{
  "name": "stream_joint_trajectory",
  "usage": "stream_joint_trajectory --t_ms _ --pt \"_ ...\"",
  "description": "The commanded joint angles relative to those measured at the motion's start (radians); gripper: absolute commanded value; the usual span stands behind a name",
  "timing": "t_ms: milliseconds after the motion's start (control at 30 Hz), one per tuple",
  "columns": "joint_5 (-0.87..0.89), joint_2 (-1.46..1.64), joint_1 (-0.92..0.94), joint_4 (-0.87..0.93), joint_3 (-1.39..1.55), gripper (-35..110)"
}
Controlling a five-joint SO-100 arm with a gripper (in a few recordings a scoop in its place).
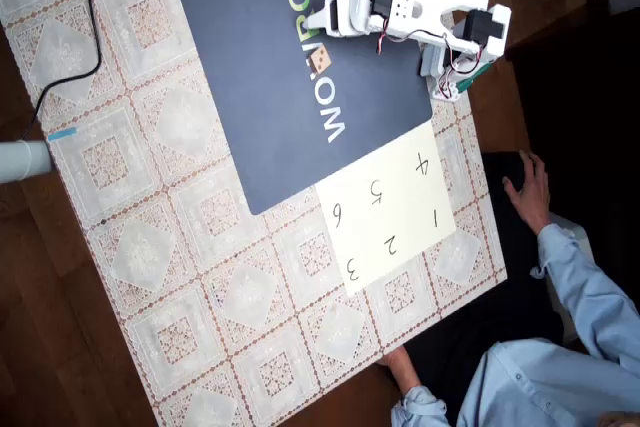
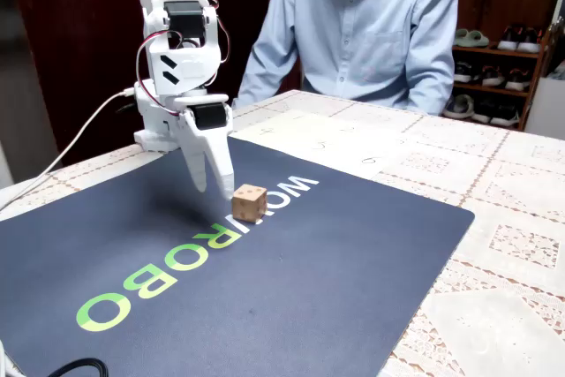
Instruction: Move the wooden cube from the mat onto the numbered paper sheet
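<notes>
A small tan wooden cube with dark dots sits on the dark navy mat, on its white lettering. The white gripper hangs just beside the cube, its fingers narrowly parted and holding nothing. The cream numbered paper sheet lies beside the mat.

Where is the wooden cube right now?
The wooden cube sits on the mat, on the white lettering, just right of the gripper tips in the fixed view, well short of the numbered paper sheet.

mat — "WOWROBO"; numbered paper sheet — digits 1 to 6
</notes>
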Motion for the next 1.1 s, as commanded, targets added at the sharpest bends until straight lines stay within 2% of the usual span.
stream_joint_trajectory --t_ms 0,300,467,667,1067 --pt "-0.029 0.032 -0.069 0.02 -0.005 30" --pt "0.002 0.132 -0.209 0.204 0.091 30" --pt "0.034 0.133 -0.164 0.186 0.107 31" --pt "-0.012 0.101 -0.094 0.152 0.083 32" --pt "-0.041 -0.074 -0.089 0.175 -0.103 29"
